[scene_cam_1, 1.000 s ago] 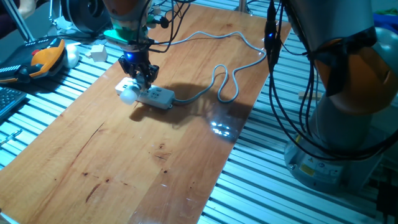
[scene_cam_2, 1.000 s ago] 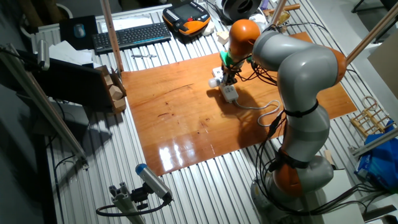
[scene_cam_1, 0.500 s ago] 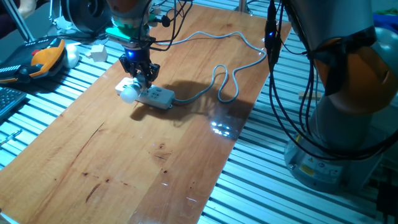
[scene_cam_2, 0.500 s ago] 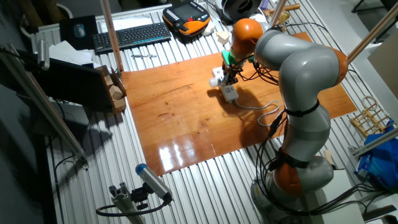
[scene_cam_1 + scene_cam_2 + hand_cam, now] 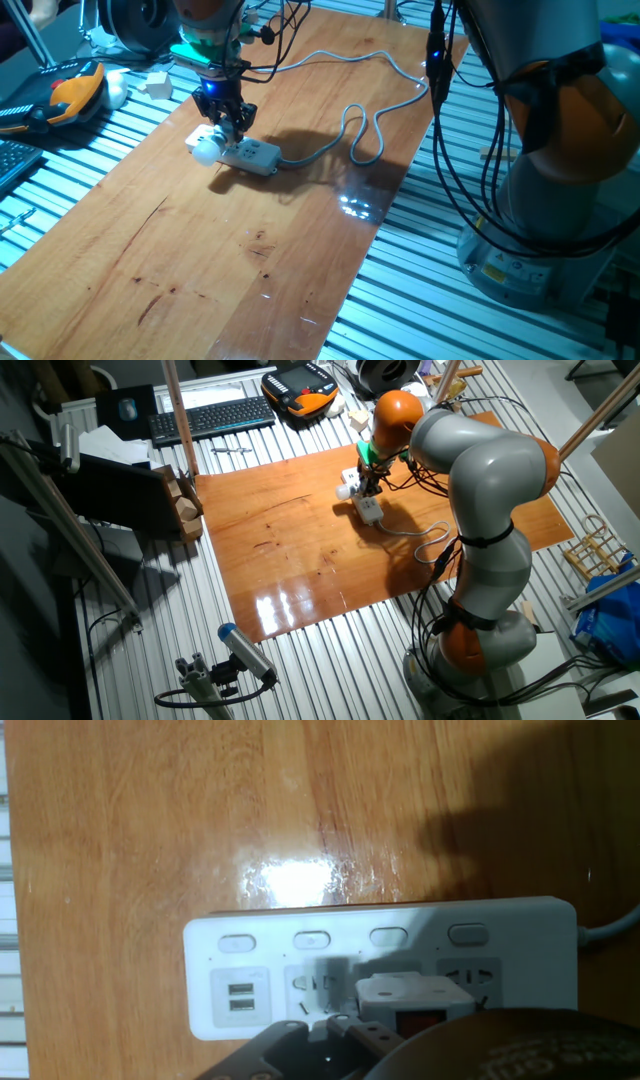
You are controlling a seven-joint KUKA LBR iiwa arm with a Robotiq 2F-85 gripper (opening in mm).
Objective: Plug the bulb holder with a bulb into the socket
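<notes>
Gripper [image 5: 232, 124] sits low over the middle of the socket [image 5: 250, 153], black fingers pointing down at the desk [image 5: 250, 260]. Same spot in the other fixed view: gripper [image 5: 369, 485] over the strip [image 5: 371, 510], near the far edge of the board.

Socket [image 5: 380, 965] from the hand view: long white matte plastic strip, rounded corners, a row of four oval buttons along the top edge, twin USB ports at the left end, outlets to the right of them. Grey cord [image 5: 370, 100] leaves the right end and snakes in loops across the wood.

Bulb holder with a bulb [image 5: 207, 146]: sits over the strip's middle, round frosted bulb pointing away from the strip toward the desk's left edge. In the hand view only its white boxy body with the red switch [image 5: 412, 1005] shows, sitting over the middle outlets right in front of the fingers; whether its pins are seated I cannot tell.

Jaws: look closed in narrow around the holder body, but contact is hidden by the hand's own dark housing at the bottom of the hand view, so I cannot tell if they grip it.

Desk is glossy orange-brown wood, visible grain, lamp glare just above the strip; it rests on ribbed aluminium profile.
</notes>
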